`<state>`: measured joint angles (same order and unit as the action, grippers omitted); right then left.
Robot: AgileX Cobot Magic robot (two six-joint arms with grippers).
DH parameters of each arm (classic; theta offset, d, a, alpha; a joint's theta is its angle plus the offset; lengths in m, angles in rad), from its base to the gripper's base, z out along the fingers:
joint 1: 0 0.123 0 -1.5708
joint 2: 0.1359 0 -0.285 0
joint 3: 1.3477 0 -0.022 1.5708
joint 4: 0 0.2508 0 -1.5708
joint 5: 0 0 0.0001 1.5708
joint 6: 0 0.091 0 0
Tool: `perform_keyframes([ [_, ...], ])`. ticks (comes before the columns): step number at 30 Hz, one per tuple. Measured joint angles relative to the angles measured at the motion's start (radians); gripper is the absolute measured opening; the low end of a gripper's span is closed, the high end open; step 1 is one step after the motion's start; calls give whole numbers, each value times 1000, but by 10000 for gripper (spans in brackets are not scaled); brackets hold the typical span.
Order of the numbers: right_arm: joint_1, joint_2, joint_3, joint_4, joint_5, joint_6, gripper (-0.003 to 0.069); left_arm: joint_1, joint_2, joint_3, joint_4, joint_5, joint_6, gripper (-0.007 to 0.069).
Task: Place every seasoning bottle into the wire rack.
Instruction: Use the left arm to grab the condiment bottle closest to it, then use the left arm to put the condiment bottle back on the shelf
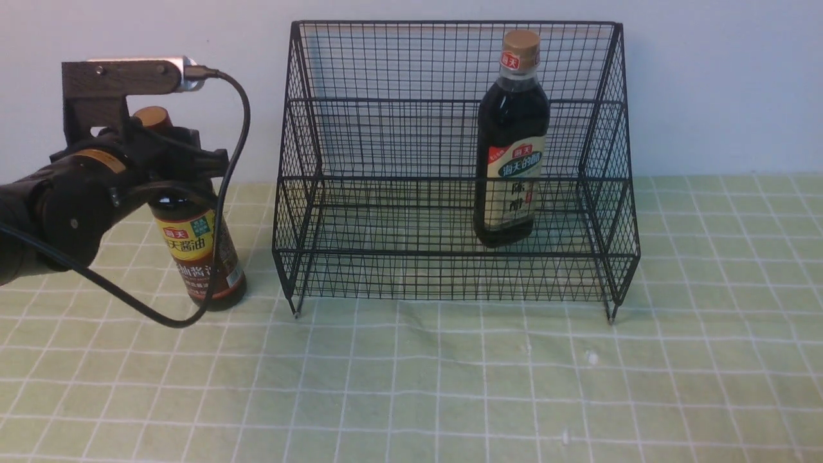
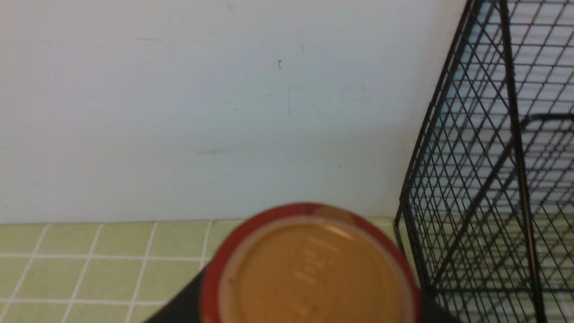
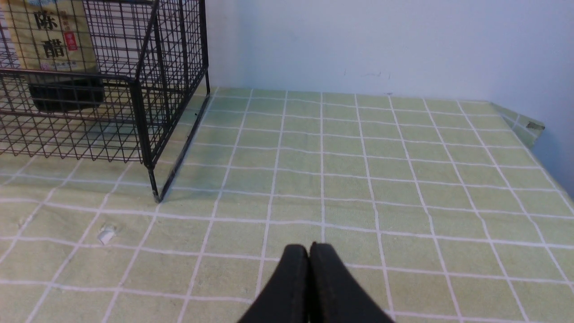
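The seasoning bottle with the red-brown cap (image 1: 199,257) stands on the checked cloth just left of the wire rack (image 1: 450,96). My left gripper (image 1: 183,170) is shut on its neck below the cap, a finger on each side. In the left wrist view the cap (image 2: 309,269) fills the lower middle and hides the fingers; the rack's side (image 2: 493,179) is close beside it. The taller tan-capped bottle (image 1: 511,148) stands upright on the rack's lower shelf, right of centre. My right gripper (image 3: 309,246) is shut and empty over the cloth, apart from the rack's right corner (image 3: 143,89).
A black cable (image 1: 225,193) loops from the left wrist camera down past the held bottle and back up to the arm. A pale wall (image 1: 707,83) rises directly behind the rack. The table's far right corner (image 3: 515,116) shows in the right wrist view. A small white crumb (image 3: 106,234) lies near the rack's leg.
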<state>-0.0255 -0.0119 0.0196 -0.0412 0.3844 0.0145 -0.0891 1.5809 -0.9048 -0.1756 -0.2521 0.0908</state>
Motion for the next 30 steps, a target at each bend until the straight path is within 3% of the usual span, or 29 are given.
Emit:
perform_keyframes([
  [9,0,0,0,0,0,0,-15,-1,-202,-162,54,226,30,256],
  [18,0,0,0,0,0,0,-15,-98,-239,-408,68,246,0,256],
  [24,0,0,0,0,0,0,-15,-212,-159,-530,65,252,-14,256],
  [30,0,0,0,0,0,0,-15,-261,-41,-589,65,245,-14,256],
])
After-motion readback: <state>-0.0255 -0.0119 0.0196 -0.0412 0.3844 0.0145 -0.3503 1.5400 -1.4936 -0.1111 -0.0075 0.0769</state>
